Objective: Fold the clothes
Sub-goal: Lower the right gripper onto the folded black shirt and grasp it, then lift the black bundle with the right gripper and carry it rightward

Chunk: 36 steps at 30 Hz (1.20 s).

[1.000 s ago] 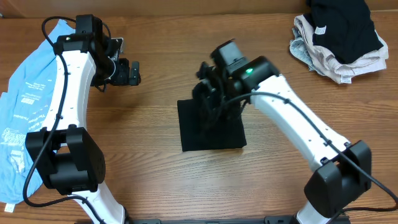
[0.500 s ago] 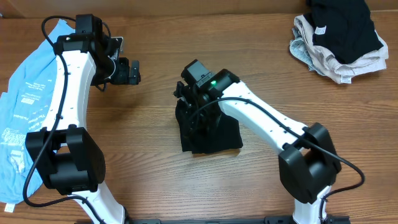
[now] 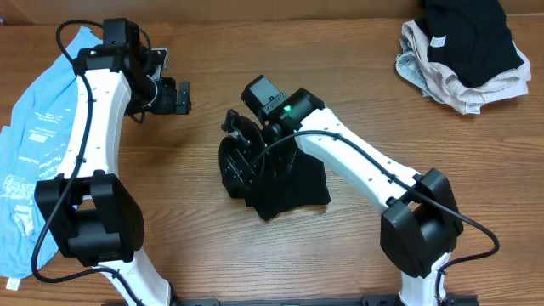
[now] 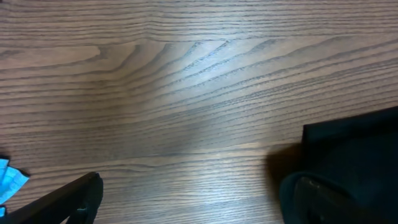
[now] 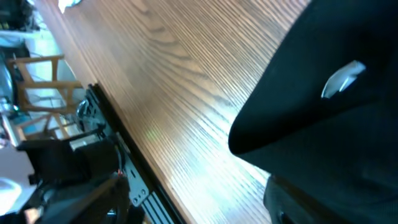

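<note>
- The black garment (image 3: 293,183) lies mid-bench as a compact dark packet. Its right part sits flat, while its left edge is bunched and raised under the right pincer (image 3: 240,157).
- The right pincer is at that left edge. Black metal against black cloth hides the jaws, so I cannot tell whether or not it is pinching the fabric. In the right wrist view the cloth fills the right part of the frame beside a small white fleck (image 5: 342,79), perhaps the tag.
- The step in hand looks like unfolding the packet. To do it well, keep the cloth low and spread it across the bench (image 3: 365,102) rather than lifting it all, so the layers come apart. A tug from one edge alone could drag the whole packet, so move slowly and smooth the cloth until it lies flat.
- The left pincer (image 3: 176,96) hovers farther back, well apart from the packet. Its fingers (image 4: 68,198) are spread wide with only bare wood between them, so it could pin the far edge.
- A blue garment (image 3: 30,127) lies along the left side.
- A heap (image 3: 463,59) of black and pale clothes waits unfolded at the far right corner.
</note>
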{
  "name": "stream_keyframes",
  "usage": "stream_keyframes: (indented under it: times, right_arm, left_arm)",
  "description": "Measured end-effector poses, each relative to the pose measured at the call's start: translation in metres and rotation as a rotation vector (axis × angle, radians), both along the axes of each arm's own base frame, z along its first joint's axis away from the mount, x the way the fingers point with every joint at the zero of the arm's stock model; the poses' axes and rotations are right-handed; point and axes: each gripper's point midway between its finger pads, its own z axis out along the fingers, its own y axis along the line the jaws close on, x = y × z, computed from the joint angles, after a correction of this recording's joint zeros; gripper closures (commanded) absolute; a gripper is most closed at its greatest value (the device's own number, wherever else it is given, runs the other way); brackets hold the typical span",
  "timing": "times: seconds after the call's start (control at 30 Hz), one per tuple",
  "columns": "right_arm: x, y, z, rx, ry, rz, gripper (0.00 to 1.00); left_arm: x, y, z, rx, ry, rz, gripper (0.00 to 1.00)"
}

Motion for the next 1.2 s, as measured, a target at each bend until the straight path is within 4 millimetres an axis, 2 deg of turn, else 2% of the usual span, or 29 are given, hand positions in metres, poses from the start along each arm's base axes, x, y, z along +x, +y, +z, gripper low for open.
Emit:
stream_keyframes:
  times: [0.1,0.23,0.27,0.33,0.4,0.53,0.67,0.8,1.03,1.1,1.2]
  right_arm:
    - [0.007,-0.005,0.01,-0.026,-0.038,-0.039,0.2]
    - [0.023,-0.028,0.011,-0.13,-0.073,-0.151,0.19]
    - [0.028,-0.036,0.008,-0.167,-0.077,-0.185,0.18]
    - [0.04,-0.054,0.003,-0.23,-0.081,-0.259,0.05]
    - [0.052,-0.07,0.001,-0.269,-0.083,-0.324,0.01]
    - [0.075,-0.108,-0.003,-0.321,-0.06,-0.445,0.0]
    - [0.092,-0.153,-0.005,-0.366,-0.013,-0.559,0.0]
    - [0.09,-0.184,-0.007,-0.411,0.044,-0.604,0.02]
    - [0.077,-0.188,-0.014,-0.442,0.081,-0.575,0.05]
    - [0.068,-0.186,-0.023,-0.457,0.099,-0.556,0.06]
    - [0.053,-0.179,-0.043,-0.481,0.12,-0.514,0.06]
  left_arm:
    - [0.0,0.0,0.0,0.001,0.0,0.0,0.0]
    - [0.0,0.0,0.0,-0.002,0.001,0.0,0.0]
    - [0.0,-0.002,0.0,-0.011,0.001,-0.002,0.0]
    - [-0.002,-0.006,0.0,-0.033,0.006,-0.008,0.0]
    - [-0.004,-0.01,0.001,-0.059,0.012,-0.015,0.0]
    - [-0.01,-0.021,-0.001,-0.104,0.037,-0.029,0.0]
    - [-0.032,-0.037,-0.013,-0.129,0.129,-0.057,0.0]
    - [-0.046,-0.062,-0.017,-0.13,0.181,-0.116,0.0]
    - [-0.056,-0.107,-0.018,-0.112,0.187,-0.243,0.0]
    - [-0.05,-0.111,-0.018,-0.096,0.159,-0.249,0.0]
    - [-0.036,-0.103,-0.018,-0.08,0.119,-0.195,0.0]
